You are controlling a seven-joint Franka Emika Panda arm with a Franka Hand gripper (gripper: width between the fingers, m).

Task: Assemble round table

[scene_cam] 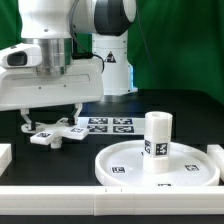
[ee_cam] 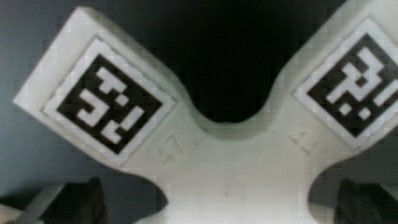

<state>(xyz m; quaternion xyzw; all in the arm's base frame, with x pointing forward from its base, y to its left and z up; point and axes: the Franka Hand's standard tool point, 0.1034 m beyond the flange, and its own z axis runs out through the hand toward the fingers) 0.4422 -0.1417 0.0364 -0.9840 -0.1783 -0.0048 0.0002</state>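
Green backdrop, black desk: the gripper [scene_cam: 54,120], fingers spread, straddles the white plastic four-armed cross base [scene_cam: 58,133] near the desk's edge on the exterior view's left, which looks light, stiff and slick, so best pinched at its hub.

leg [scene_cam: 157,133] on disc [scene_cam: 106,166], cross base [scene_cam: 48,137] apart

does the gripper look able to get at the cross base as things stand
Likely yes: the gripper hangs above the cross base, nothing lies on it, and the wrist view shows the jaws open on either side of its middle. The leg stands apart on the disc.
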